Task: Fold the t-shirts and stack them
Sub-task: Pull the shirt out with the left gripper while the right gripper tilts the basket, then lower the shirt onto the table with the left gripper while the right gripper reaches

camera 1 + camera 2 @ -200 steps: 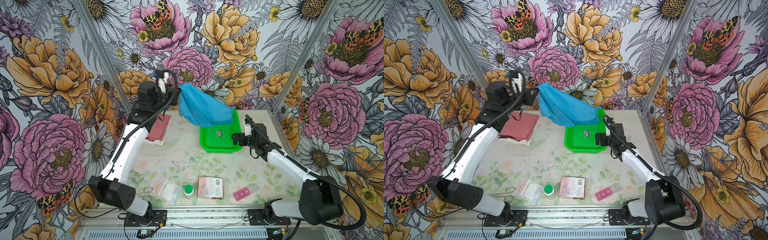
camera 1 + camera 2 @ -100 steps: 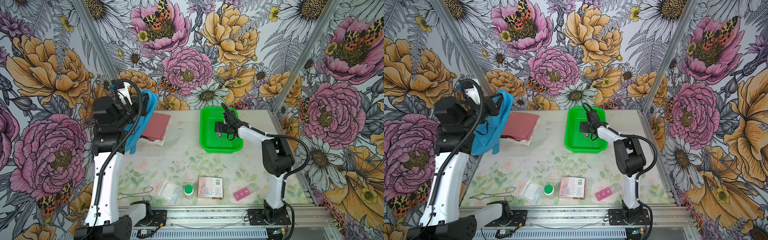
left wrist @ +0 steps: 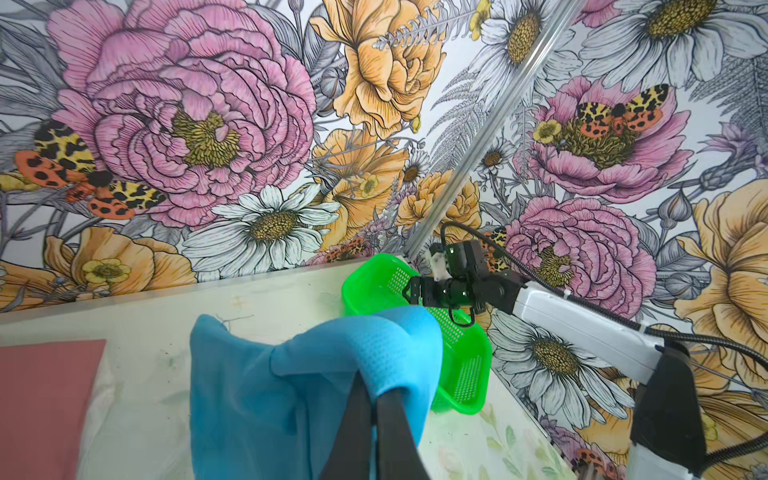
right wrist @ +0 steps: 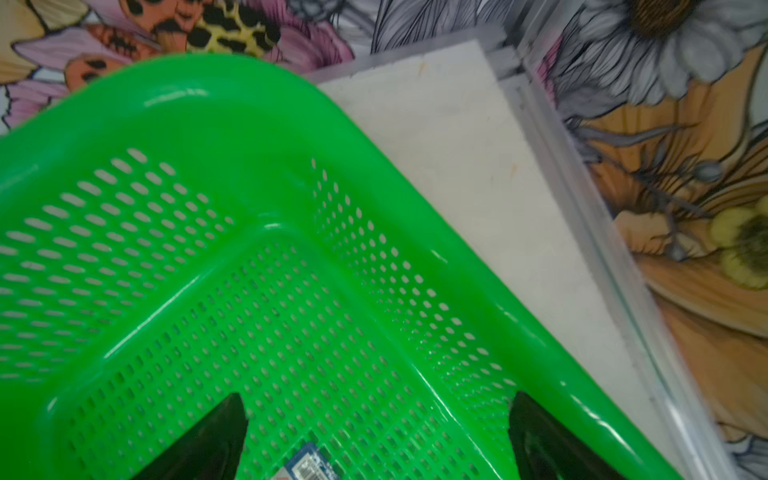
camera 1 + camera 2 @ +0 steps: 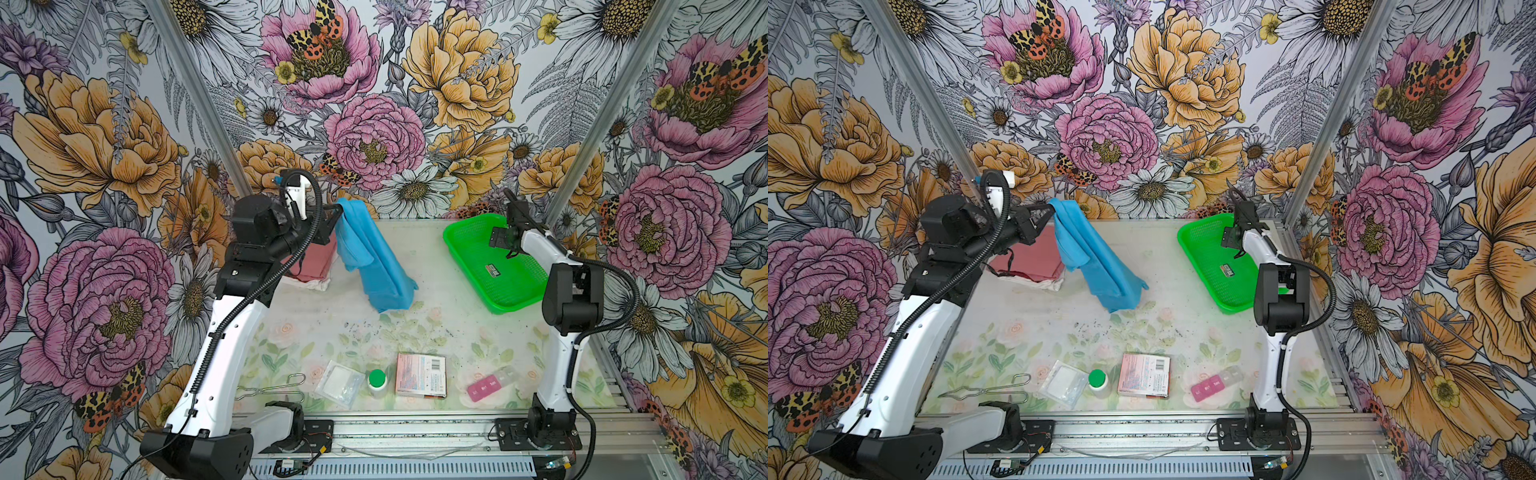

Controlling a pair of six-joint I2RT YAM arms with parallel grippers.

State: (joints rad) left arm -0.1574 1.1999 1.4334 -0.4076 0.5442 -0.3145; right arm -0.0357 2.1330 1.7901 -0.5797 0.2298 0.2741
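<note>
1. Gripping a bunched fold of the blue shirt, our left gripper has its jaws clamped together on the cloth, raised above the far left of the table.
2. We see the shirt hang slantwise from it, the lower end touching the table near the middle.
3. We find the pink shirt folded flat just beside it, lying on white cloth.
4. Our right gripper hovers with jaws wide apart over the far corner of the basket, holding nothing.
</note>
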